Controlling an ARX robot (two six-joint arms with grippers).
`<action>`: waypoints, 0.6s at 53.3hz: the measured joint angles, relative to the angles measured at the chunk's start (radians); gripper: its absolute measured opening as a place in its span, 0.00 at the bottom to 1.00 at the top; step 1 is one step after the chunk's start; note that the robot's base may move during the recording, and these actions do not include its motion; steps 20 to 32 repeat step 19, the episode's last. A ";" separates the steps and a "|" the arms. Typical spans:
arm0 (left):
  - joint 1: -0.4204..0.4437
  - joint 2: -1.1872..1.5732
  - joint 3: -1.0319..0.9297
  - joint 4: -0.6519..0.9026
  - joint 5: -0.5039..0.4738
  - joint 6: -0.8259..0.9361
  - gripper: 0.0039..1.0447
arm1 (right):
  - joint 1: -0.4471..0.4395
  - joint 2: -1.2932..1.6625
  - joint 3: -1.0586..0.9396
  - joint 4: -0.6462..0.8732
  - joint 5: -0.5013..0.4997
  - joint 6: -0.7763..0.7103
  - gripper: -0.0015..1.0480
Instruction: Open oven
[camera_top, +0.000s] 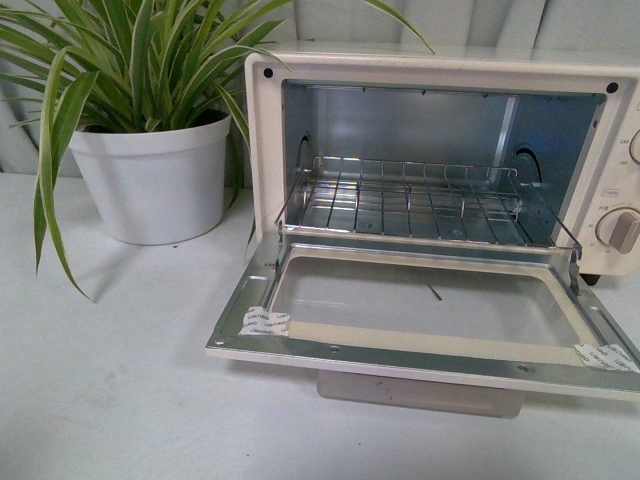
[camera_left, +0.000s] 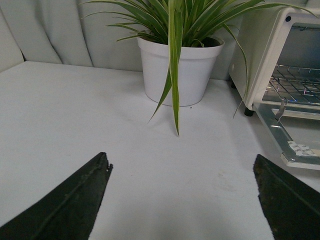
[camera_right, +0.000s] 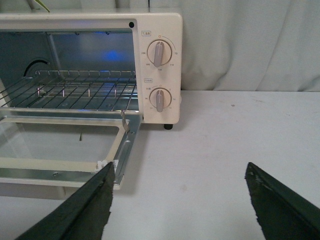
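- Left gripper (camera_left: 182, 200): spread wide, holding nothing, above bare table (camera_left: 75, 125) beside the potted plant (camera_left: 180, 70), apart from the oven.
- Oven (camera_top: 300, 70): right of the plant; its glass door (camera_top: 420, 305) lies fully down, wire rack (camera_top: 410, 195) exposed. Likely rigid metal, glass fragile; the pale bar handle (camera_top: 420, 392) under the door's front edge looks the best hold.
- Right gripper (camera_right: 177, 200): likewise spread and empty, near the door's right corner.

Plant (camera_top: 120, 60): you see long green leaves with pale stripes, hanging over the pot edge.
Pot (camera_top: 155, 180): white, round, standing upright on the table.
Table (camera_top: 100, 380): white and flat.
Backdrop (camera_right: 250, 45): pale curtain with soft folds, behind the table.
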 joint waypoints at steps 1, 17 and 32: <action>0.000 0.000 0.000 0.000 0.000 0.000 0.88 | 0.000 0.000 0.000 0.000 0.000 0.000 0.82; 0.000 0.000 0.000 0.000 0.000 0.001 0.94 | 0.000 0.000 0.000 0.000 0.000 0.000 0.91; 0.000 0.000 0.000 0.000 0.000 0.001 0.94 | 0.000 0.000 0.000 0.000 0.000 0.000 0.91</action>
